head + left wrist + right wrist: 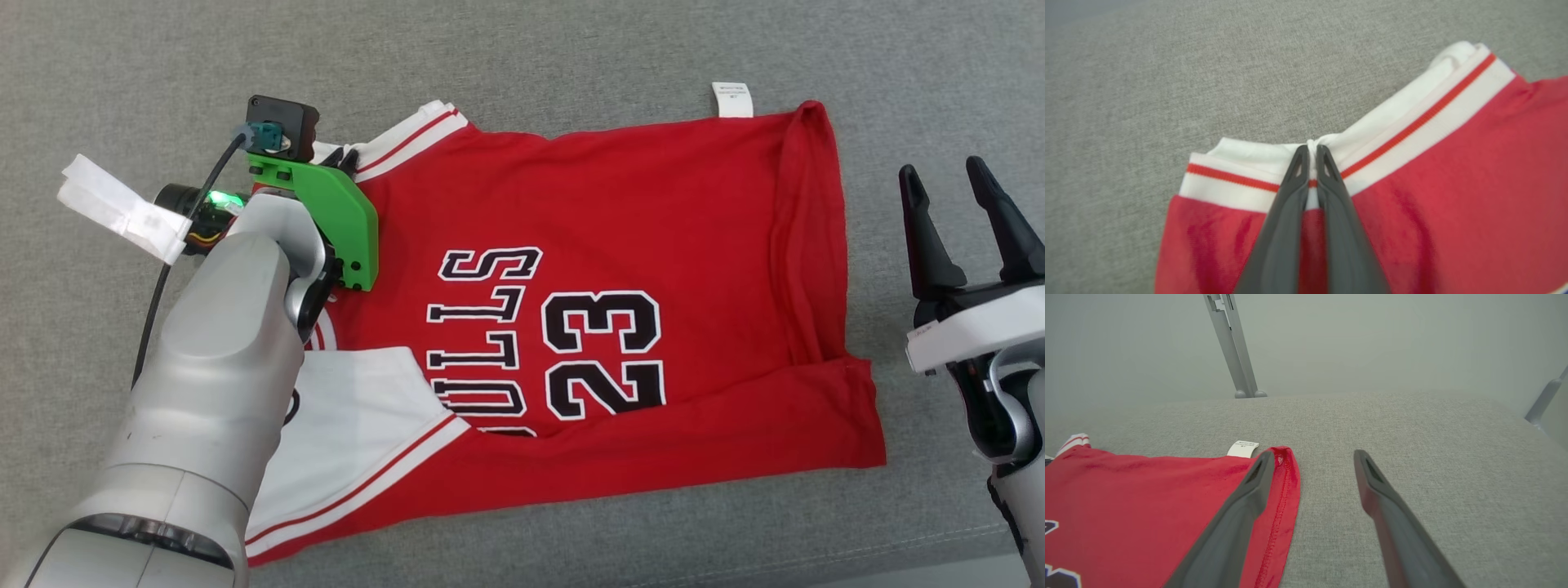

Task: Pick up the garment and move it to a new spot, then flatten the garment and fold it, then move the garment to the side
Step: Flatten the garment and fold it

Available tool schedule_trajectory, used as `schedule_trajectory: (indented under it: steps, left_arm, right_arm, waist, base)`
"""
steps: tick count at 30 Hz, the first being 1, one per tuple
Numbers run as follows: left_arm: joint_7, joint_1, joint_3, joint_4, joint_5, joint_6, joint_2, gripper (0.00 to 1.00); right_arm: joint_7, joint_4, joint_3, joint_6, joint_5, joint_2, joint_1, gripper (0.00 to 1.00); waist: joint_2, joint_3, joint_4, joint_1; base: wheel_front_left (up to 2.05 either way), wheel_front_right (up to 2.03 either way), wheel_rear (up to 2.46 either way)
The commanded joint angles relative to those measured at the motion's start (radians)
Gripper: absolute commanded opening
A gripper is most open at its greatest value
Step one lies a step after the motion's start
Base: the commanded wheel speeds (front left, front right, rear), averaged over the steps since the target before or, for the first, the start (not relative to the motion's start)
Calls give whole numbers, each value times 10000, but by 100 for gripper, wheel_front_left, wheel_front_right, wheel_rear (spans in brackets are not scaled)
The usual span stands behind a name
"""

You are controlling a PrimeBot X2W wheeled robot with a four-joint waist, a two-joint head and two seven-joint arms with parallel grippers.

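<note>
With the garment (620,245) spread mostly flat on the grey tabletop (571,49), white-striped trim (1412,122) pinched in the clenched left tool (1311,153), right tool (944,169) gaping and moving beside the hem (1282,506): probably mid flatten-and-fold, next calling for a gentle lift of that trim.

**Hidden, Cropped and Unreadable**

In the head view the left forearm (220,351) and its green bracket (339,216) cover the left gripper's (1312,154) fingers and the jersey (620,269) cloth under them; beside that forearm, folded cloth hides the first letter of the lettering (482,327); the label (732,100), ahead and left of the right gripper (945,173), is too small to read; that gripper's arm runs off the picture's edge.
</note>
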Motion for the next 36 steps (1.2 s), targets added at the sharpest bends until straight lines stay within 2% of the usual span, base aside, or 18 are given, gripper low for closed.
schedule_trajectory:
  steps: [1, 11, 18, 19, 20, 21, 28, 36]
  left_arm:
    - [-25, 152, -118, 122, -69, -40, -60, 0]
    - [-663, 164, -420, -350, -356, -72, -188, 0]
    - [-1032, 362, -546, -640, -632, -59, -194, 0]
    - [-1142, 382, -562, -705, -655, -37, -201, 0]
    - [-1237, 389, -561, -769, -696, -16, -206, 0]
    - [-1355, 387, -539, -844, -729, 4, -211, 0]
    - [-2365, 433, -357, -1451, -862, 180, -145, 0]
    - [-3299, 1120, -92, -2950, -847, 474, 322, 0]
  right_arm:
    - [29, 248, 150, -6, 156, -103, -358, 100]
    - [257, 2526, 1497, -6, 989, -654, -2434, 100]
    - [277, 3932, 2188, -6, 1389, -840, -3144, 99]
    - [240, 4090, 2243, -6, 1472, -876, -3191, 46]
    - [218, 4196, 2273, -9, 1557, -892, -3203, 18]
    - [167, 4277, 2327, -9, 1629, -915, -3228, 0]
    - [-469, 4059, 2616, -9, 1944, -1212, -3417, 0]
    - [-804, 3148, 2222, -11, 1873, -1493, -2891, 0]
  waist:
    - [-1, 255, 314, 0]
    - [-1, 671, 1165, 0]
    - [-1, 630, 1374, 0]
    - [-1, 616, 1380, 0]
    - [-1, 605, 1376, 0]
    - [-1, 587, 1363, 0]
    - [-1, 289, 1238, 0]
    - [-1, -325, 1116, 0]
  base:
    - [0, 0, 0]
    - [0, 0, 0]
    - [0, 0, 0]
    - [0, 0, 0]
    - [0, 0, 0]
    - [0, 0, 0]
    - [0, 0, 0]
    - [0, 0, 0]
